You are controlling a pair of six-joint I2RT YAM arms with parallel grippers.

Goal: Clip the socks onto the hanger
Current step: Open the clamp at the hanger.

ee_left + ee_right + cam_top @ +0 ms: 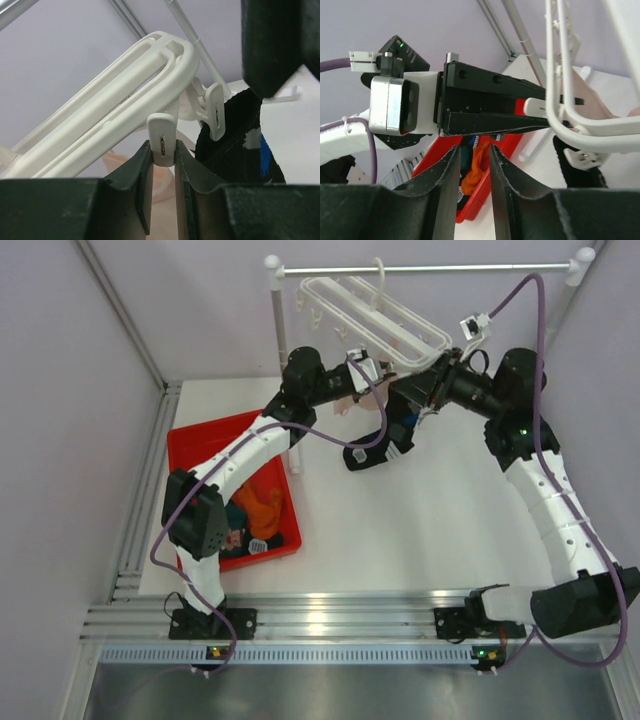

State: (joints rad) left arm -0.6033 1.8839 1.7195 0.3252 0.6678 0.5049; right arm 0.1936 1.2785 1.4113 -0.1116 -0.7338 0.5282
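The white hanger (pixel 375 310) hangs from the rail at the back. A black sock with white and blue patches (pixel 378 445) hangs from one of its clips (pixel 216 112). It also shows in the left wrist view (pixel 232 150). My left gripper (pixel 162 149) is shut on the neighbouring white clip (pixel 162 135), squeezing its lower end. In the top view the left gripper (pixel 372 370) sits under the hanger's near edge. My right gripper (pixel 472 150) is open and empty, just right of the left one (pixel 418 390). An orange sock (pixel 262 505) and a dark teal sock (pixel 237 525) lie in the bin.
A red bin (pixel 190 445) holding the loose socks stands at the left. The metal rail (pixel 430 268) rests on white posts (pixel 277 320). A pale pinkish cloth (pixel 125 165) hangs under the hanger behind the squeezed clip. Purple walls close in on both sides.
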